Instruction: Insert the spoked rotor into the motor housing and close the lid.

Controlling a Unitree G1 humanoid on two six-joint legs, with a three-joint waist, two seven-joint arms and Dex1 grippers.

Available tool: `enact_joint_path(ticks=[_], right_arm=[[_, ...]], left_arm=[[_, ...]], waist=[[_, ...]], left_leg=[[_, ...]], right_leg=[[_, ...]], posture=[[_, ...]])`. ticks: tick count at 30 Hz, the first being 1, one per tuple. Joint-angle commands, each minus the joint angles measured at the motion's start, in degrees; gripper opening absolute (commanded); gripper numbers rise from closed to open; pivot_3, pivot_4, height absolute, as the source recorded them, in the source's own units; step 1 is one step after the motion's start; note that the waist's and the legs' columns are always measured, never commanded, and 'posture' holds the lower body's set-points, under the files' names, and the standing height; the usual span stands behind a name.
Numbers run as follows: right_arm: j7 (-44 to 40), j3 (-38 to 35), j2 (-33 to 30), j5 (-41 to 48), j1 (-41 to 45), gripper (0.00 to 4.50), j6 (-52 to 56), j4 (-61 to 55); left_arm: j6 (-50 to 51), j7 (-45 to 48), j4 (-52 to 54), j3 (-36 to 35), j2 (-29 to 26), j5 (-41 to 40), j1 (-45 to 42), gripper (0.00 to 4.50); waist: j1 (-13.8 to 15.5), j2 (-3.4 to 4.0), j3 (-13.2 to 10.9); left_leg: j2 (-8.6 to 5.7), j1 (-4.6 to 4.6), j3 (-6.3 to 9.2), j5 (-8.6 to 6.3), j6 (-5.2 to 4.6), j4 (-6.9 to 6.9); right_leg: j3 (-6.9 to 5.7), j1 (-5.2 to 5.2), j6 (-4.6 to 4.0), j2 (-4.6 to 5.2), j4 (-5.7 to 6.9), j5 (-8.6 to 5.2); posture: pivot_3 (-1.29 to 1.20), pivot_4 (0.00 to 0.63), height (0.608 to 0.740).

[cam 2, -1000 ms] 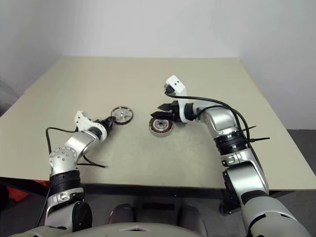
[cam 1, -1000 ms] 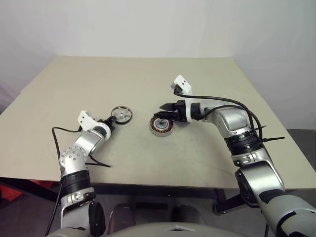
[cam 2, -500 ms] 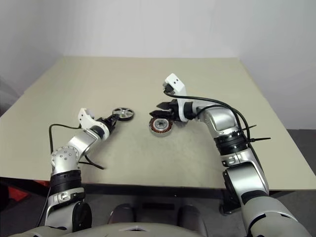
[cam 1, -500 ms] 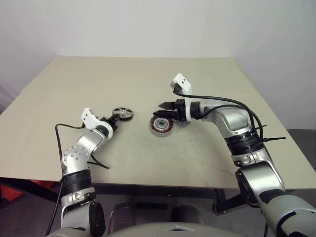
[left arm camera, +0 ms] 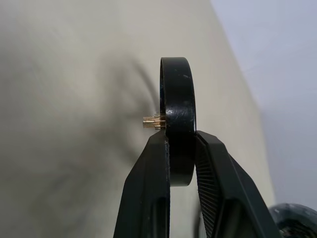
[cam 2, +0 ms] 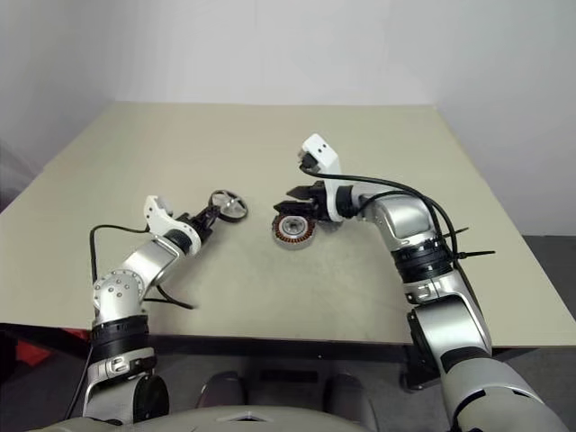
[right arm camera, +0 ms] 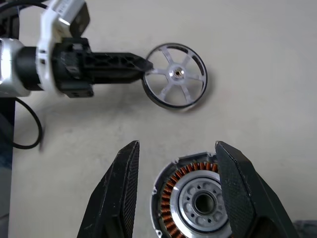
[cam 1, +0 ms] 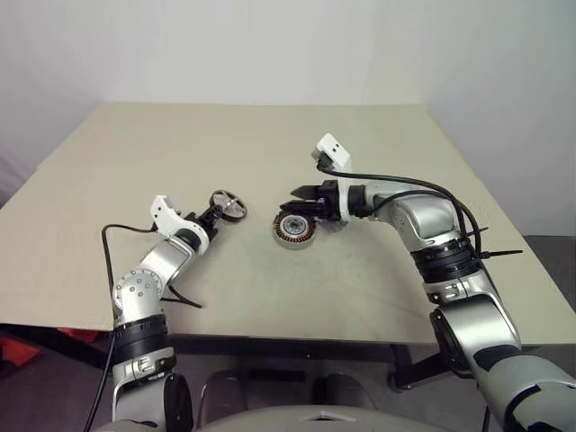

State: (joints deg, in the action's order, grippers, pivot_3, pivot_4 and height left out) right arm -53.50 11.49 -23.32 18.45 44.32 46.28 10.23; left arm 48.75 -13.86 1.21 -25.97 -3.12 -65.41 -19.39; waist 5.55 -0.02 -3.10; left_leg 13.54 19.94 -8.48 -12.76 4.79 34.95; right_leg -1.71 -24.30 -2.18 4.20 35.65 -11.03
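Counting: 1 rotor (right arm camera: 175, 75), 1 housing (right arm camera: 198, 199), 2 claws.

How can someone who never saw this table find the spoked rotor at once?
Start at the beige table and follow the robot's left arm to its left gripper. Its black fingers pinch the spoked rotor by the rim. It is a thin dark-rimmed wheel with silvery spokes, unlike the thicker motor housing with copper windings on the table below the right gripper's fingers.
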Motion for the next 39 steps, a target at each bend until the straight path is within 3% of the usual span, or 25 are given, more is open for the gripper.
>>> enact_joint_path(ticks=[1,6,19,39], right_arm=[[-2.7,-1.1,-3.0,1.2,-0.2,2.71,-0.5,-4.3],[-4.0,-1.3,-5.5,0.8,-0.2,2.71,-1.3,-4.2],[-4.6,-1.2,-6.6,1.1,-1.9,2.71,-0.6,-6.3],[-3.1,-1.7,-6.2,1.9,-2.8,2.71,0.0,-8.2]], left_arm=[[1.0,0.7,4.5,-1.5,0.0,-6.8,0.0,0.42],[5.3,-0.6,5.2,0.2,0.0,-16.3,-0.2,0.42],[12.9,0.3,-1.6,8.5,-2.5,-25.9,-3.0,0.42],[11.8,7.0,-14.7,10.0,0.7,-18.0,-6.7,0.42]], waist=[[0.0,-0.01,0.0],[0.0,-0.02,0.0],[-0.1,-0.02,0.0],[0.1,-0.02,0.0]], left_leg=[[0.00,0.00,0.00,0.00,0.00,0.00],[0.00,-0.02,0.00,0.00,0.00,0.00],[-0.01,-0.04,-0.01,0.01,0.00,0.01],[-0.03,-0.03,0.00,0.02,0.01,0.01]], right_leg=[[0.00,0.00,0.00,0.00,0.00,0.00],[0.01,0.00,0.00,0.00,0.01,0.00],[0.01,0.00,0.02,0.00,0.03,-0.01],[0.02,0.00,0.02,0.01,0.04,-0.01]], posture=[[0.00,0.000,0.740],[0.00,0.000,0.740],[0.00,0.000,0.740],[0.00,0.000,0.740]])
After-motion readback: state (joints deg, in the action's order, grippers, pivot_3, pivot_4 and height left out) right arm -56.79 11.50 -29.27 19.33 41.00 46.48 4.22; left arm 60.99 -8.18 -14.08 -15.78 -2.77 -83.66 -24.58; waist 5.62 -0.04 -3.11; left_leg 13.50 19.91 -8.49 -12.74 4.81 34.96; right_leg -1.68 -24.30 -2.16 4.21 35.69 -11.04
